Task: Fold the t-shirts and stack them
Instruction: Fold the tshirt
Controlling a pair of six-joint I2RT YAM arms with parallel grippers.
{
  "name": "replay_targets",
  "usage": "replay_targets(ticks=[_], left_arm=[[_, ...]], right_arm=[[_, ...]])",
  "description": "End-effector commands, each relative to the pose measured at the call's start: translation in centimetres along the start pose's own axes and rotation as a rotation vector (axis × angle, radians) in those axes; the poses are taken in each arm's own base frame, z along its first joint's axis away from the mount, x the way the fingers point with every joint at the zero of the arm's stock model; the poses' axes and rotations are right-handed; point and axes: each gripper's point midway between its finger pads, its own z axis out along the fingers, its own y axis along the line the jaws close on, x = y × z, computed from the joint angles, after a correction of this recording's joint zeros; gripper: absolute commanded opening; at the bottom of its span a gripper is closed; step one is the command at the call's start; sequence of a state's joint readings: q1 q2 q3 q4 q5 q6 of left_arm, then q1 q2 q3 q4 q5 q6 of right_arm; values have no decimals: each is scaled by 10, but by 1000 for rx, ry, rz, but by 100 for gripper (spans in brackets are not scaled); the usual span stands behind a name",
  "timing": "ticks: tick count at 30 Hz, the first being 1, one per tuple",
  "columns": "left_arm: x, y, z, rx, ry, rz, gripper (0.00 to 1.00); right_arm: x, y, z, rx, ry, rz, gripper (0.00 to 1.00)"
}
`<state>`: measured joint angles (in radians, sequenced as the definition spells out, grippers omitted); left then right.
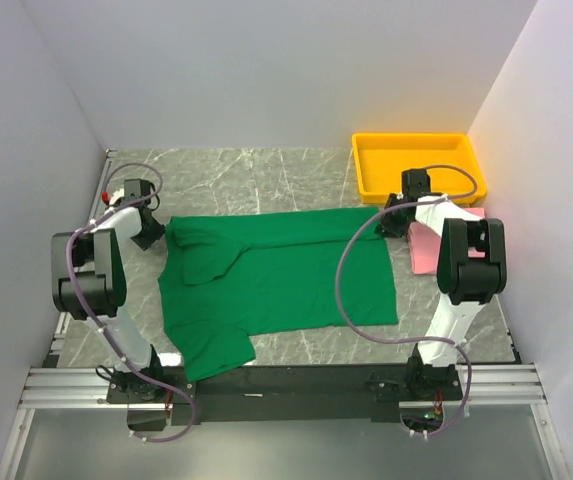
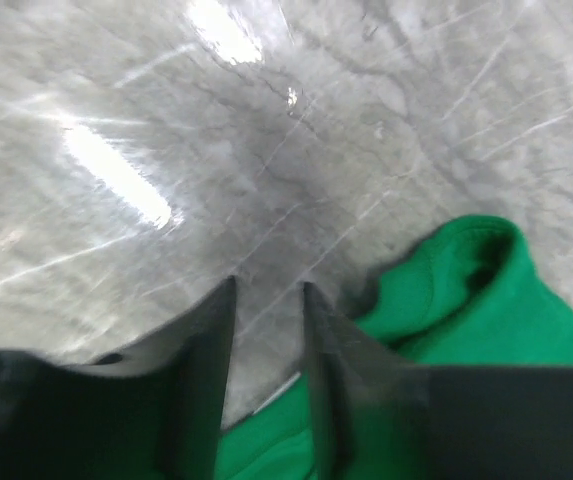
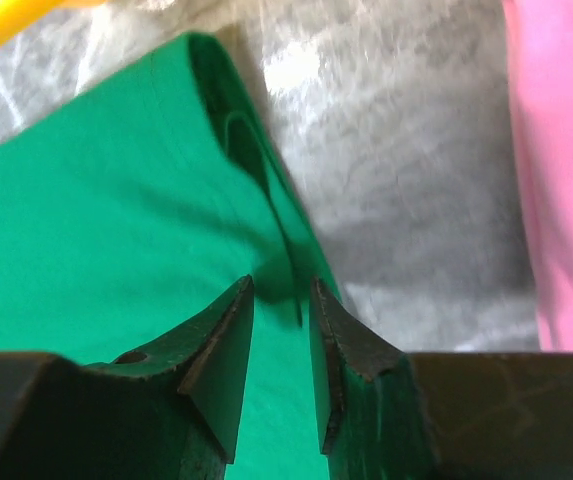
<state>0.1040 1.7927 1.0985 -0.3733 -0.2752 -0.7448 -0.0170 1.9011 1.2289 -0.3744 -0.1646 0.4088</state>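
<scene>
Left hand (image 2: 266, 288), jaws narrowly parted, empty, hovers by the dark green t-shirt (image 1: 286, 275) spread on the worktop (image 1: 246, 170), limp light cloth probably best pinched at corners; right hand (image 3: 281, 285), likewise parted, straddles its hem near the pink t-shirt (image 1: 423, 250).

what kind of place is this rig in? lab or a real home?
Probably a lab test cell: plain white walls box in a marble-pattern table, with an aluminium mounting rail along its near edge.
</scene>
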Motion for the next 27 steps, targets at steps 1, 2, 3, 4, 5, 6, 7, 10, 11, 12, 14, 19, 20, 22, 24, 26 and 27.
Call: replay_targets(ticks=[1,2,3,4,5,6,7,10,11,12,14,19,20,22,24,26,27], left_arm=[[-33,-16,-43,64,-130,14,41],[-35,-20,-52,74,-156,31,50],[-39,-26,-65,100,-186,42,54],[-35,-35,-73,120,-195,65,56],[-29,-46,-81,144,-202,99,57],[-26,-53,-86,163,-200,112,57],[-18,-63,-90,189,-188,132,57],[-3,-78,-85,219,-147,161,52],[1,-79,-81,213,-136,164,47],[7,-81,-73,203,-115,174,45],[15,-82,-62,192,-88,188,37],[30,-48,-23,-10,-40,267,27],[32,-42,-18,-31,-33,276,26],[33,-26,-7,-88,-25,283,25],[30,-14,-1,-135,-26,297,24],[18,-4,3,-180,-47,303,24],[14,-2,5,-192,-49,308,24]], right_arm=[[-19,14,-32,-24,-102,-41,37],[-13,29,-34,-46,-101,-78,37],[-15,36,-40,-62,-119,-93,37],[-12,44,-42,-77,-120,-108,38],[-9,54,-43,-95,-121,-132,38],[-8,62,-46,-111,-126,-147,39],[-6,69,-47,-124,-128,-158,40],[4,97,-48,-193,-123,-204,41],[7,104,-47,-210,-118,-210,41],[12,115,-44,-242,-103,-224,42],[18,124,-39,-266,-83,-227,42],[36,135,-12,-286,0,-225,42],[40,135,-9,-281,15,-232,42],[43,134,-4,-260,28,-243,42],[46,137,-3,-255,29,-253,42],[46,138,-3,-246,26,-257,42],[44,137,-4,-240,20,-256,42]])
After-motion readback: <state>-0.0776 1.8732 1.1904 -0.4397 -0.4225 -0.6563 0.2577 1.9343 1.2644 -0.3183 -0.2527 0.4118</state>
